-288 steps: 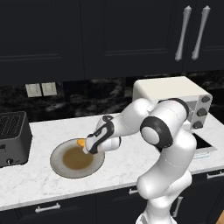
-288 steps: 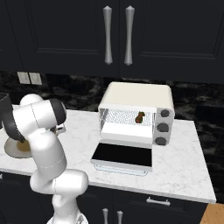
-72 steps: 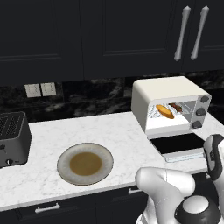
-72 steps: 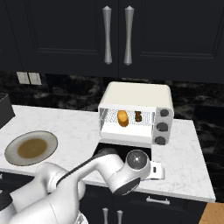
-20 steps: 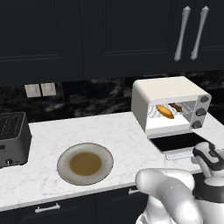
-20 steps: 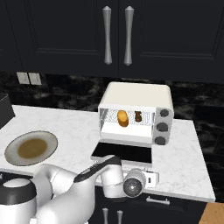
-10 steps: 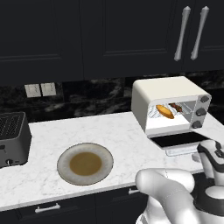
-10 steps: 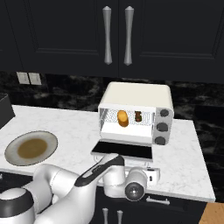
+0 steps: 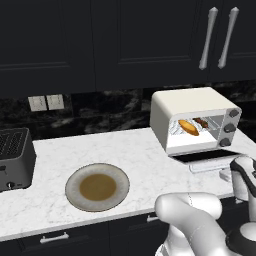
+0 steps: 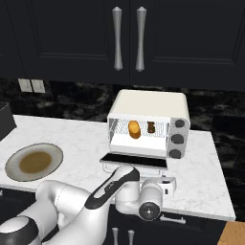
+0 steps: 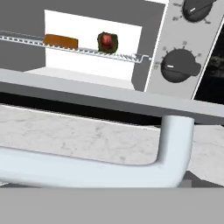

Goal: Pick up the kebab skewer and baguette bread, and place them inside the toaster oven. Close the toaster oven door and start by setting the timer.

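Observation:
The cream-white toaster oven (image 9: 195,117) (image 10: 148,122) stands at the right of the counter. Its door (image 9: 207,159) (image 10: 135,160) hangs open, close to level. On the wire rack inside lie the orange baguette bread (image 9: 188,127) (image 10: 134,129) (image 11: 60,41) and, to its right, the kebab skewer (image 9: 201,121) (image 10: 151,128) (image 11: 107,41). My gripper (image 10: 162,183) (image 9: 235,172) is low at the door's front edge, jaws open. The silver bar handle (image 11: 87,170) lies right before the hand, and its bend (image 11: 175,140) rises at the right. Three dark knobs (image 11: 179,65) show on the oven's right side.
A round plate (image 9: 97,186) (image 10: 33,161) with a brown centre sits left of the oven. A dark grey slot toaster (image 9: 15,157) stands at the far left. Dark wall cabinets (image 10: 127,38) hang above. The counter's front edge (image 10: 201,210) runs just past the door.
The hand has risen a little at the door's front edge. The door's outer edge has lifted slightly with it. The food has not moved.

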Controlling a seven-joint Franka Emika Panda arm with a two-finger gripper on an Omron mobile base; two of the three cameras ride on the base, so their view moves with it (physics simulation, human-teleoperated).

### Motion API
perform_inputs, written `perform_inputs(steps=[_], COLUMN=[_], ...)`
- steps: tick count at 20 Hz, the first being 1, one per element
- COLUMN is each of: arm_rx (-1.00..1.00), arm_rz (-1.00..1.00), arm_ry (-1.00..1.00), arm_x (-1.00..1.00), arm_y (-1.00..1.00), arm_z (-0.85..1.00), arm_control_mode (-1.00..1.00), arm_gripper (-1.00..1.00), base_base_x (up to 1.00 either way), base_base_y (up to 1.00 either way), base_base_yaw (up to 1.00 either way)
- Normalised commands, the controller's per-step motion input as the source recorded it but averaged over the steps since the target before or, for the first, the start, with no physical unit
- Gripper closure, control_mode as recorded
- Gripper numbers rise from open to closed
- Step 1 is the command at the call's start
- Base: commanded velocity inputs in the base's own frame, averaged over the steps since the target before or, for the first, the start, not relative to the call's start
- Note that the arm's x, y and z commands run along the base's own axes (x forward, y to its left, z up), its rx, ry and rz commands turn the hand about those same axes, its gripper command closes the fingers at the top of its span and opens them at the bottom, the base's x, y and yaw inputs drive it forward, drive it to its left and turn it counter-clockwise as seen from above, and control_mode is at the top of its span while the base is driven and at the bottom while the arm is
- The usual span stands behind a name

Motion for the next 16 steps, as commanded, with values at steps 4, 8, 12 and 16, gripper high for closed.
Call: perform_inputs(steps=[4,8,12,16], arm_rx=[0.00,0.00,0.00,0.00], arm_rz=[0.00,0.00,0.00,0.00], arm_ry=[-0.03,-0.03,-0.02,-0.03], arm_x=[0.33,0.34,0.38,0.43], arm_y=[0.18,0.23,0.26,0.26], arm_z=[0.23,0.22,0.21,0.18], arm_control_mode=[-1.00,-1.00,-1.00,-1.00], arm_gripper=[-1.00,-1.00,-1.00,-1.00], base_base_x=[0.00,0.00,0.00,0.00], base_base_y=[0.00,0.00,0.00,0.00], base_base_yaw=[0.00,0.00,0.00,0.00])
